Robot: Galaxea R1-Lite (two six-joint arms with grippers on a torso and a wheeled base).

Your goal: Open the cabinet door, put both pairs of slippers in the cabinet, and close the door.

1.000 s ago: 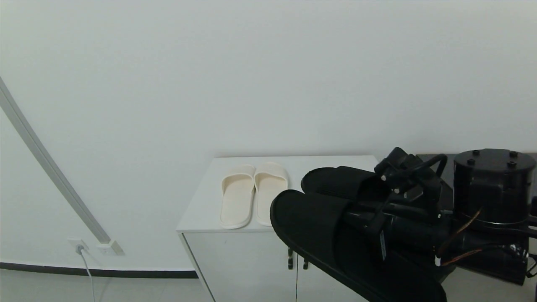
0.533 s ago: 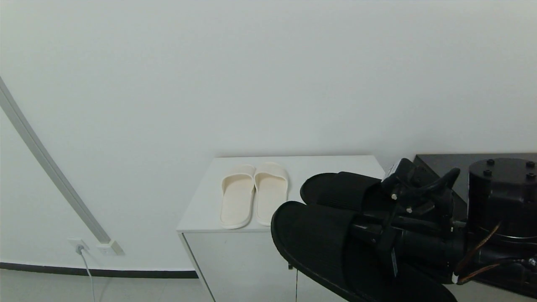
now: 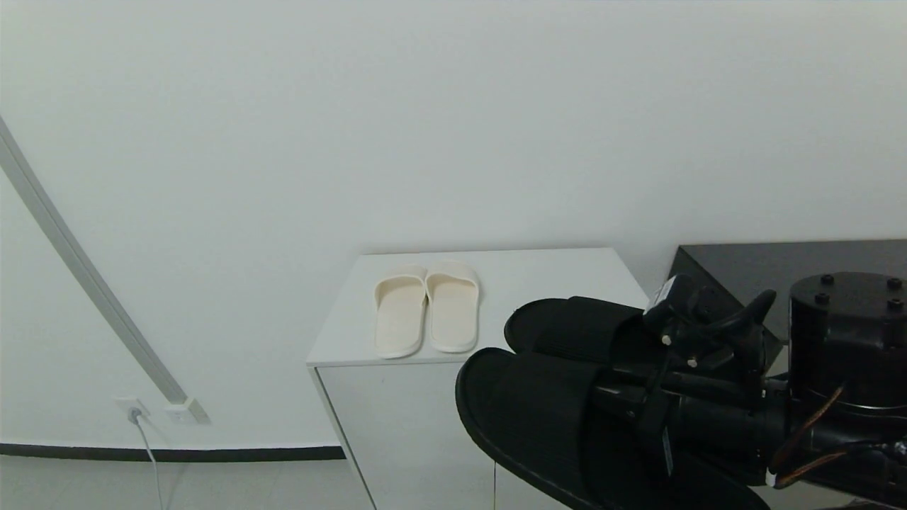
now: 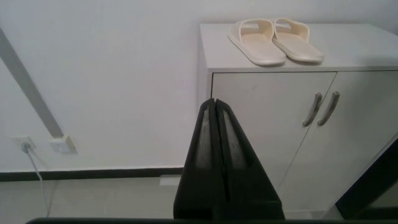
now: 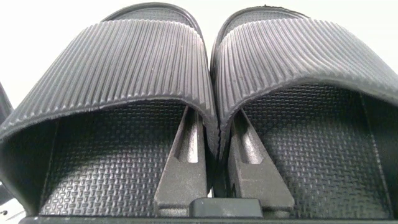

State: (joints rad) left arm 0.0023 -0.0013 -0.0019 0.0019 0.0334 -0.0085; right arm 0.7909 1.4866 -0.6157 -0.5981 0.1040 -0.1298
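A pair of black slippers [image 3: 531, 404] hangs in front of the white cabinet's [image 3: 397, 425] right part, soles side by side. My right gripper [image 3: 627, 372] is shut on them, one finger [image 5: 186, 155] inside each slipper, pinching the two inner strap walls [image 5: 214, 93] together. A cream pair of slippers [image 3: 426, 310] lies on the cabinet top, left of centre. Both cabinet doors [image 4: 261, 124] are closed, their two handles [image 4: 321, 109] side by side. My left gripper [image 4: 215, 109] is shut and holds nothing, low in front of the cabinet's left corner.
A dark table [image 3: 744, 262] stands right of the cabinet against the wall. A wall socket with a cable [image 3: 131, 411] and a slanted grey duct [image 3: 71, 255] are on the wall to the left. Grey floor [image 4: 93, 199] lies below.
The whole head view has shifted, so the camera moved: cabinet sits higher and more of the dark table shows. The right gripper with the black slippers sank slightly in the picture.
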